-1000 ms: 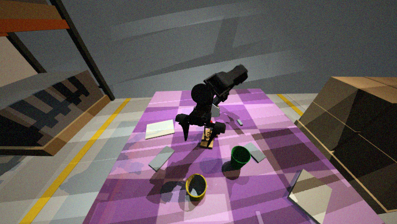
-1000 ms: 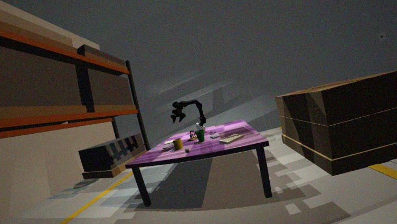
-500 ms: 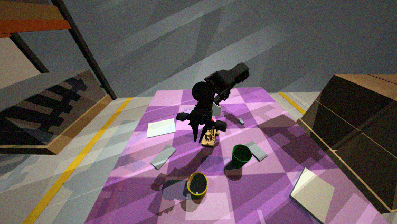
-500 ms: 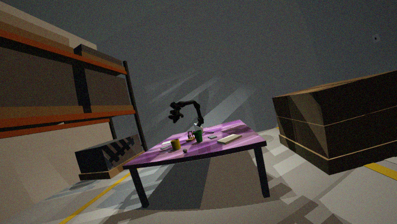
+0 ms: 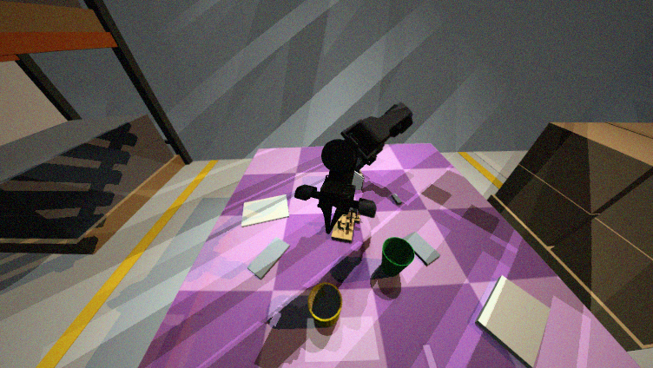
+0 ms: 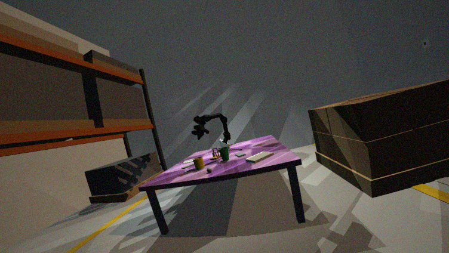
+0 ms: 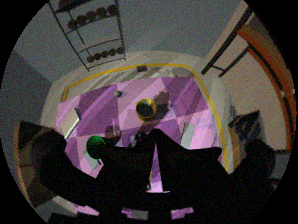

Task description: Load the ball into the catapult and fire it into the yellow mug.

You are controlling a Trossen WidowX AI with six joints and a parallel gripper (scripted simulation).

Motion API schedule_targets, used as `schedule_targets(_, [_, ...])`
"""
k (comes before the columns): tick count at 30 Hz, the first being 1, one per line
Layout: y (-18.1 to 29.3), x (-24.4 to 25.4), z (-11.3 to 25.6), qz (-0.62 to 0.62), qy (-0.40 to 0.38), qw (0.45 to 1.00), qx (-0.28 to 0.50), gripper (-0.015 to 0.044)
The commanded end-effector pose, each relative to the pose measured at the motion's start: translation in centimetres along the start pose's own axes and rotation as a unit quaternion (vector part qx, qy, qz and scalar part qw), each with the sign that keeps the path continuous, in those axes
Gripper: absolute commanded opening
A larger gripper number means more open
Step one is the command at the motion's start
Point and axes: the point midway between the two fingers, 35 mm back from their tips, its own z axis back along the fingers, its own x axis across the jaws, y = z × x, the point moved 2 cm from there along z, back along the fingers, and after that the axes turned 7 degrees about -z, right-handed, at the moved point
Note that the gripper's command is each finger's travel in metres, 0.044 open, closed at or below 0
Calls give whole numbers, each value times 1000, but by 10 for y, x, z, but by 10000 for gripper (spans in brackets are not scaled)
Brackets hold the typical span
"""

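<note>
My gripper [image 5: 328, 229] [image 6: 199, 138] [image 7: 155, 130] is shut and empty, its fingertips touching. It hangs high above the table and covers part of the catapult in the top view. The tan wooden catapult [image 5: 341, 235] [image 6: 215, 155] stands on the table near the arm's base. The yellow mug [image 5: 325, 321] [image 6: 198, 163] [image 7: 146, 109] stands upright farther out from the arm; its inside is dark. No ball can be made out at the catapult or in the mug.
A green cup [image 5: 398, 257] [image 6: 224, 154] [image 7: 95, 147] stands between catapult and mug level, off to one side. Flat grey slabs [image 5: 268, 258] [image 5: 425, 249], a white slab [image 5: 265, 210] and a thick cream slab [image 5: 517, 319] [image 6: 259, 156] lie on the purple checkered table [image 5: 219, 324]. A small grey round thing [image 6: 209, 170] [image 7: 118, 93] lies beyond the mug.
</note>
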Motion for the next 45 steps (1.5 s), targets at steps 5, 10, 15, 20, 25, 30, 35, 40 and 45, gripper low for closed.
schedule_targets(5, [34,26,-2,100,32,994,40,0])
schedule_targets(10, [59,39,-2,165,51,982,70,0])
schedule_targets(15, [83,48,-1,218,69,968,99,0])
schedule_targets(20, [99,53,-1,248,82,958,118,0])
schedule_targets(25, [121,59,1,295,94,940,144,0])
schedule_targets(30, [146,65,4,361,102,910,178,0])
schedule_targets(35, [172,69,9,424,106,874,213,0])
schedule_targets(40, [197,71,14,485,107,832,248,0])
schedule_targets(45, [223,72,21,543,106,784,283,0])
